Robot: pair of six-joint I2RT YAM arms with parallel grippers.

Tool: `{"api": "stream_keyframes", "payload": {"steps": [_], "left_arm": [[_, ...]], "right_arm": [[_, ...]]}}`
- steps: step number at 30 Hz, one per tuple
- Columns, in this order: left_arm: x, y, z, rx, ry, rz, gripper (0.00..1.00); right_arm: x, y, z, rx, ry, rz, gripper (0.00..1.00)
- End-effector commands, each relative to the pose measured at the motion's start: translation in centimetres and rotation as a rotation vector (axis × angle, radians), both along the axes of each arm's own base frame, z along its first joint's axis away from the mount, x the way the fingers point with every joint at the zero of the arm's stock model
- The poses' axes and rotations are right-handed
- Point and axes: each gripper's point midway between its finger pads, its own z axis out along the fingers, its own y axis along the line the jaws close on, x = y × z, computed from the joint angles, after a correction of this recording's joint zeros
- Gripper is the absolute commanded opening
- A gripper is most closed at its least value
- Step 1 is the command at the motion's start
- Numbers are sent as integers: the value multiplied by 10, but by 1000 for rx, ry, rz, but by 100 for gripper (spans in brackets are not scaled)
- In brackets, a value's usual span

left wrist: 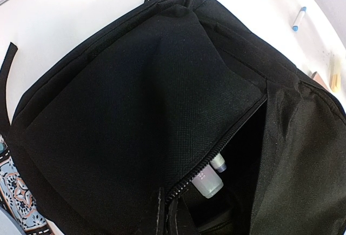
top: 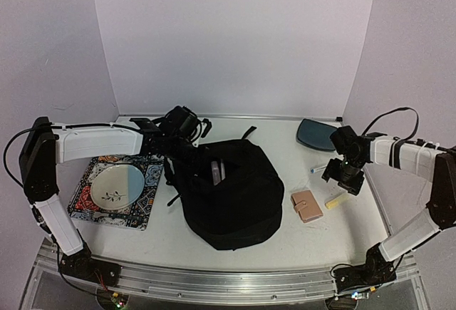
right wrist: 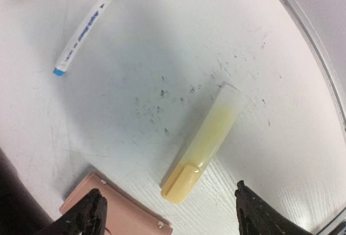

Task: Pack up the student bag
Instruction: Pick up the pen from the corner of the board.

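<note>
Black student bag (top: 228, 196) gapes, small bottle (left wrist: 208, 183) inside; left jaws pinch its zip edge, right jaws spread over the surface (top: 306, 246).

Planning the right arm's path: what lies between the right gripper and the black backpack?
The small pink wallet lies between the right gripper and the backpack, shown in the top view.

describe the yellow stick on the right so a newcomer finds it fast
Start at the black backpack in the middle of the table and look right, past the pink wallet beside it. The yellow stick lies just right of that wallet, a pale translucent tube. The only other slim item, a white pen with a blue cap, lies farther back.
</note>
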Motion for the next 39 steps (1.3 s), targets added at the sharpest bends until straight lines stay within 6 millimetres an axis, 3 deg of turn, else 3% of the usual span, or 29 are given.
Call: {"api": "stream_keyframes", "payload": {"steps": [1,7,18,23,26,31,39], "left_arm": [[2,1,29,-43,-66,-4,0],[1,0,32,-52,-66,-9,0],[1,0,31,-52,-64,-11,0],[0,-1,30,-53,-59,-15,0],[0,-2,29,-56,-54,-19,0],[-1,-3,30,-57,-54,-21,0],[-2,-4,26,-57,-42,-30,0]], "right_arm": [[-22,-21,-35,-25,115,-66,75],[-23,-18,-63,38,148,-62,63],[-19,-16,-94,81,177,-75,48],[-22,-15,-102,105,179,-71,30],[-18,-11,-95,117,152,-47,21],[-8,-6,-66,134,71,-4,4],[0,14,1,181,-87,106,0]]}}
